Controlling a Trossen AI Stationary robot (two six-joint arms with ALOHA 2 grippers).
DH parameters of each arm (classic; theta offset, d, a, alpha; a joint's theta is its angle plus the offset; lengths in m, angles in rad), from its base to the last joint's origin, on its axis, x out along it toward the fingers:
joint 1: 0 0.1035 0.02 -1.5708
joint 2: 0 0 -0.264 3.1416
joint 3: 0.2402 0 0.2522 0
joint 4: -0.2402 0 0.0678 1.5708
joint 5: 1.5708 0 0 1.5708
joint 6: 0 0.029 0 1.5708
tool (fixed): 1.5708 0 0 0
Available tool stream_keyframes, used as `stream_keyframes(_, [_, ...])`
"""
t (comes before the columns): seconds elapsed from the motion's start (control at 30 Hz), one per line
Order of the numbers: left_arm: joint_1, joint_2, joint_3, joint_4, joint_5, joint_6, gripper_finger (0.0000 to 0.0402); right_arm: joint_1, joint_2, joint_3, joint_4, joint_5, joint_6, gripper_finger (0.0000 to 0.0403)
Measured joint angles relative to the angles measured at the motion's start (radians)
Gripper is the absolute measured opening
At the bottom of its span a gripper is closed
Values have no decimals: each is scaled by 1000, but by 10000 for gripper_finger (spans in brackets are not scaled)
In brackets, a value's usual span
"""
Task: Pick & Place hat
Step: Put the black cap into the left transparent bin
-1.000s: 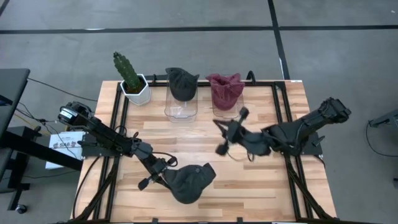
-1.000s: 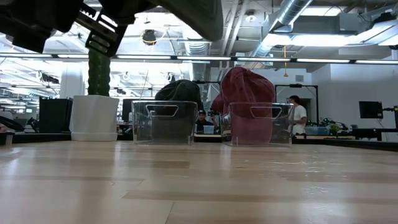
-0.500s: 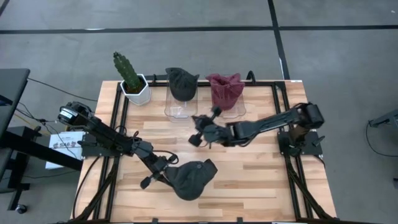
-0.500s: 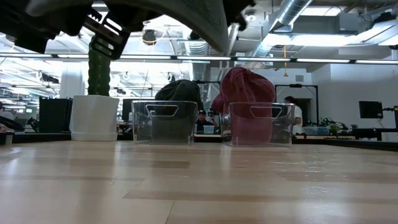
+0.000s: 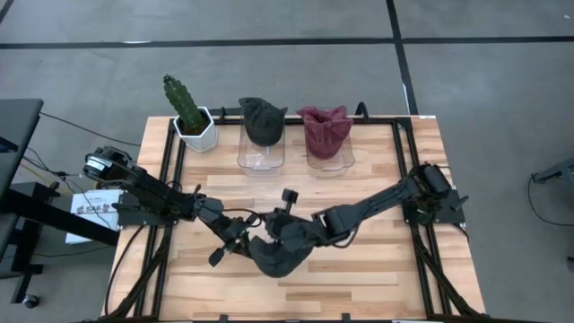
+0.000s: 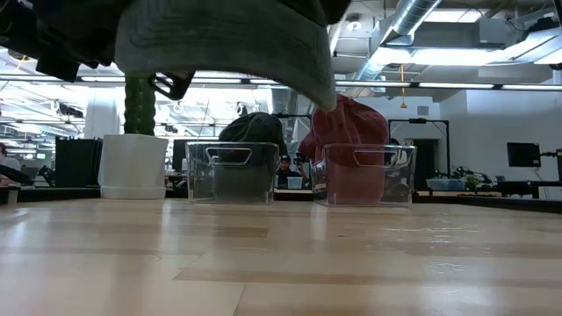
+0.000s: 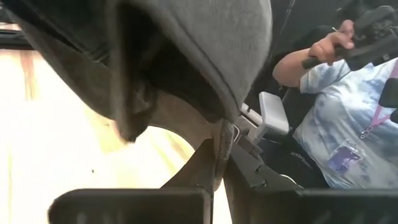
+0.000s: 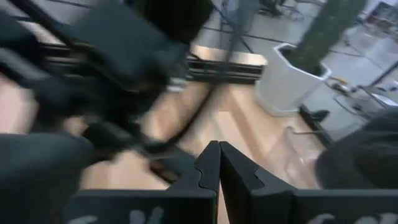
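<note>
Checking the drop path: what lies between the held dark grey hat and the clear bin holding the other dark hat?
In the high view, the right end effector and bare wooden tabletop separate the dark grey hat from the clear bin.

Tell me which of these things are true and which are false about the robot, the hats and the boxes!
1. The left end effector is shut on the dark grey hat. True.
2. The grey hat lies flat on the table. False: the low view shows it held up in the air.
3. The maroon hat sits in a clear bin. True.
4. The cactus pot stands between the two bins. False: it stands to the side, beside the bin holding another dark hat.
5. The right end effector is open wide. False: it is shut, close to the grey hat.
</note>
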Motion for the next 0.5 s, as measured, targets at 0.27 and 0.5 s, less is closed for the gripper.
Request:
stream_keyframes(0.27, [15, -1, -5, 3, 2, -17, 14, 62, -12, 3, 15, 0, -5, 0])
stream_keyframes(0.5, [2, -1, -6, 1, -5, -22, 14, 22, -16, 4, -1, 224, -88, 0])
